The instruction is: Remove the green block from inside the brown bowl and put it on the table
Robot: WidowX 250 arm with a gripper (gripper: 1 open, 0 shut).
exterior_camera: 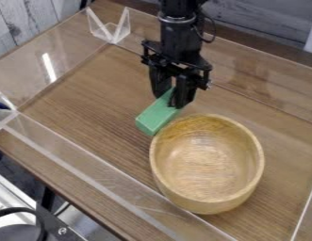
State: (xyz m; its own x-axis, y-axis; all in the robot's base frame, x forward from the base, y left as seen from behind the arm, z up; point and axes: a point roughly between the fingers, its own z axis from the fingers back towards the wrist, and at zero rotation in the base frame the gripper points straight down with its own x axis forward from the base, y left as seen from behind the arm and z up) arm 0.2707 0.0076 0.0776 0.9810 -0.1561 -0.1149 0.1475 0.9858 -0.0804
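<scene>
The green block (155, 115) sits outside the brown bowl (206, 162), tilted with its low end at the table (83, 104), its upper end clamped in the gripper (178, 97). It looks light, stiff and smooth, best pinched across its narrow sides.

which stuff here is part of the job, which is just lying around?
Job:
- green block, out of the bowl, tool shut on its upper end
- wooden bowl, empty
- table

Lying about:
- clear walls along the table edges
- clear folded stand at the back
</scene>
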